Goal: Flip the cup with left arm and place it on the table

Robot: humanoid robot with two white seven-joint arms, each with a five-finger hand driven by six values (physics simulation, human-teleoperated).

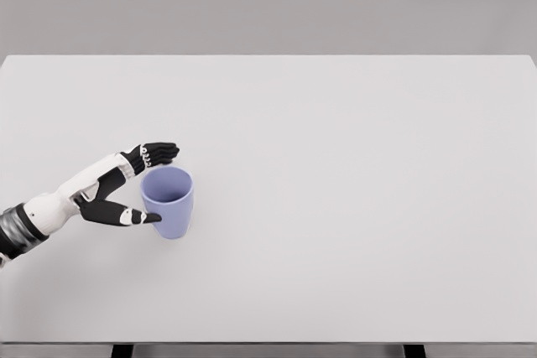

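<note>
An unmarked lavender plastic cup (pixel 169 201) is seen upright, mouth up, on the white table (pixel 352 173), flanked by the left hand (pixel 126 186), whose spread fingers (pixel 159 153) hold nothing.

A wide, flat, pale grey-white rectangular bench (pixel 352 207) is filling nearly the whole view, stretching from the left edge to the right edge. Its far edge is running straight across the upper part of the scene, and its near edge is showing at the bottom. Beyond the far edge, a plain grey backdrop (pixel 268 2) is spanning the full width. Beneath the near edge, two dark supports (pixel 413 350) are peeking out, one left, one right.
</note>
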